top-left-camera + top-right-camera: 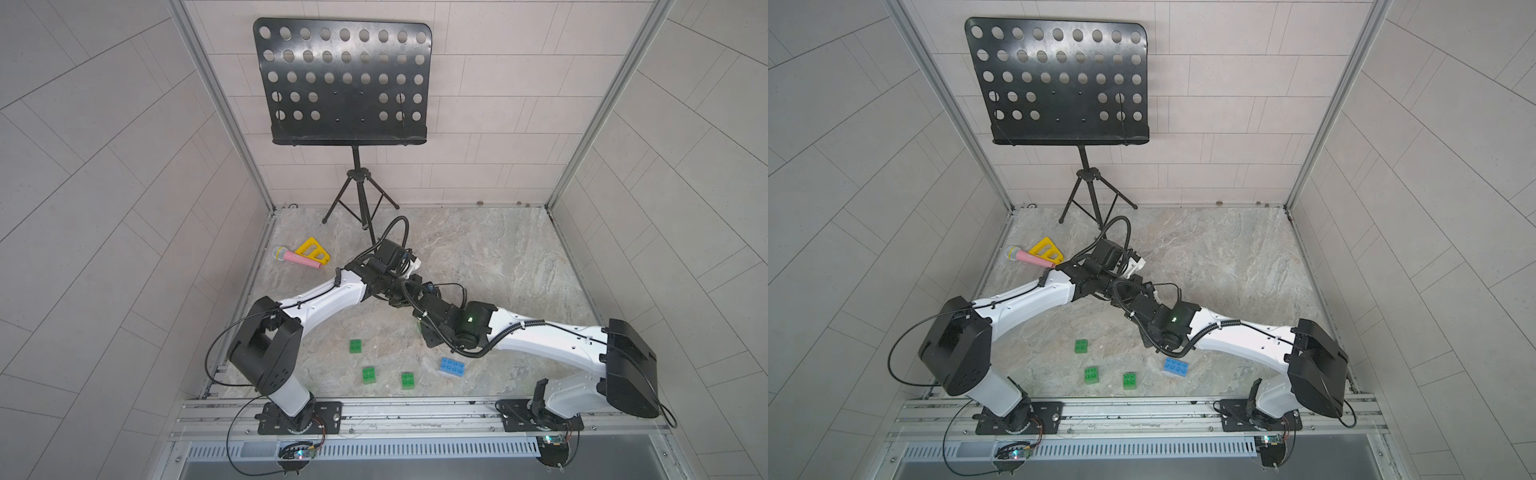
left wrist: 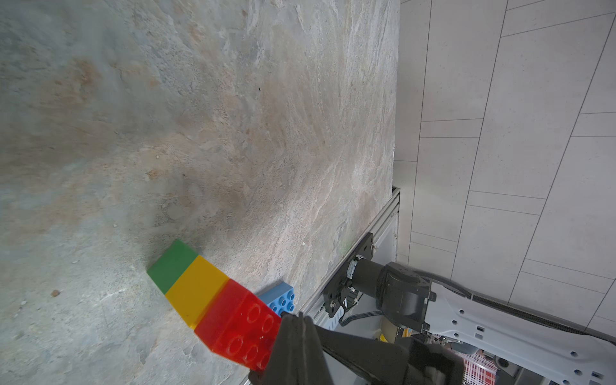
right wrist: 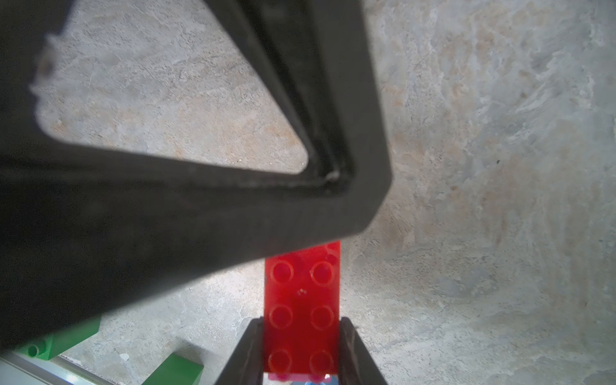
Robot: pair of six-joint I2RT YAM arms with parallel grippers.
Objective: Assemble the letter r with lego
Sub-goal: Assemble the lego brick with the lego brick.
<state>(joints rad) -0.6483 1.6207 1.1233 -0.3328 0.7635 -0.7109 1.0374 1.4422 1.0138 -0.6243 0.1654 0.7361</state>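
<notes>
A long red lego brick (image 3: 301, 293) sits between the fingers of my right gripper (image 3: 301, 321), which is shut on its long sides. Under it a pink brick (image 3: 283, 376) peeks out. In the left wrist view the red brick (image 2: 240, 320) tops a stack with a yellow brick (image 2: 196, 293) and a green brick (image 2: 173, 266). My left gripper (image 2: 295, 316) is shut, its joined tips held above the red brick. Both arms meet over mid-table (image 1: 399, 286), hiding the stack in both top views. Three loose green bricks (image 1: 355, 346) (image 1: 369, 375) (image 1: 408, 380) and a blue brick (image 1: 452, 367) lie near the front.
A black music stand (image 1: 340, 87) stands on tripod legs (image 1: 357, 208) at the back of the table. A pink toy microphone (image 1: 297, 257) and a yellow triangular toy (image 1: 313, 249) lie at the back left. Metal rails (image 1: 415, 409) run along the front edge.
</notes>
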